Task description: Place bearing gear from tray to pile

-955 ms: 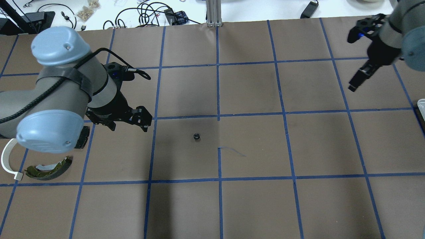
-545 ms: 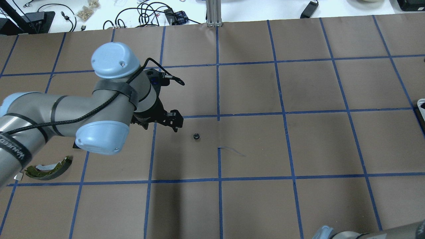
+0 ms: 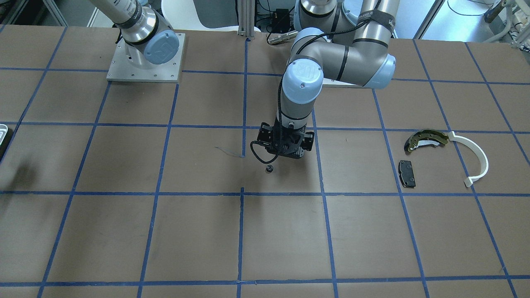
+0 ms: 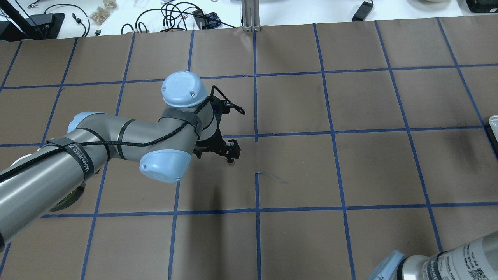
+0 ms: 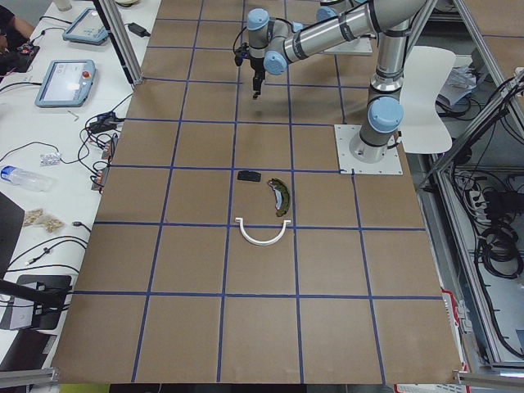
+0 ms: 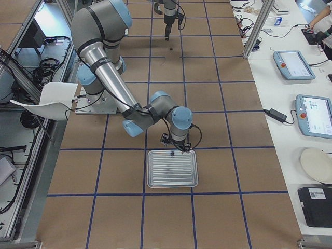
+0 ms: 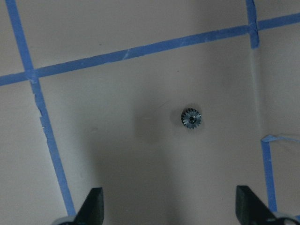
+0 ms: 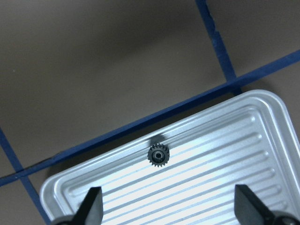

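A small dark bearing gear (image 7: 191, 118) lies on the brown table, also seen in the front view (image 3: 269, 168). My left gripper (image 7: 171, 208) is open and hovers just above it, fingers apart and empty; it shows in the front view (image 3: 285, 145) too. A second bearing gear (image 8: 158, 155) lies in the silver tray (image 8: 220, 159) near its edge. My right gripper (image 8: 168, 208) is open above it. The pile is an olive-gold brake shoe (image 3: 424, 138), a black pad (image 3: 406, 174) and a white arc (image 3: 476, 159), well off to my left.
The tray (image 6: 172, 168) sits at the table's right end; its corner shows in the overhead view (image 4: 493, 122). The right arm's base plate (image 3: 143, 58) is at the robot side. Cables and tablets lie beyond the table's far edge.
My left arm has swung right from near the pile to over the gear at the table's middle. My right arm has left the overhead view's top right; only its forearm shows at the bottom right.
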Robot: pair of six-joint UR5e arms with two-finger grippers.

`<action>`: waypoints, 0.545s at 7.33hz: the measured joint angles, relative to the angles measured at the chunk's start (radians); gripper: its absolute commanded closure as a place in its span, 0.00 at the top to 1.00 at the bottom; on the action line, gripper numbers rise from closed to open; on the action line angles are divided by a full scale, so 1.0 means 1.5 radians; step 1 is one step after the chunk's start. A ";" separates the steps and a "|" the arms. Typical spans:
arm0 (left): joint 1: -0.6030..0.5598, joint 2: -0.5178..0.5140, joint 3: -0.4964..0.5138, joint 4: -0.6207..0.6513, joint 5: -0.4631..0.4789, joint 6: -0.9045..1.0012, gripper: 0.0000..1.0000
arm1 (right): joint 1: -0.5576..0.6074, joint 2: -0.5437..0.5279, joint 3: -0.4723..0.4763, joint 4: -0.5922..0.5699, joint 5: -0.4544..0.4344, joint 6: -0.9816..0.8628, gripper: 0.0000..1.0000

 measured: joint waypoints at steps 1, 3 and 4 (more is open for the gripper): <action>-0.003 -0.020 0.001 0.023 0.000 -0.001 1.00 | -0.006 0.016 0.001 -0.012 0.003 -0.044 1.00; -0.006 -0.054 0.002 0.069 -0.001 -0.001 0.92 | -0.008 0.026 0.022 -0.021 0.027 -0.067 1.00; -0.007 -0.067 0.002 0.084 -0.001 -0.001 0.78 | -0.008 0.028 0.031 -0.031 0.034 -0.072 1.00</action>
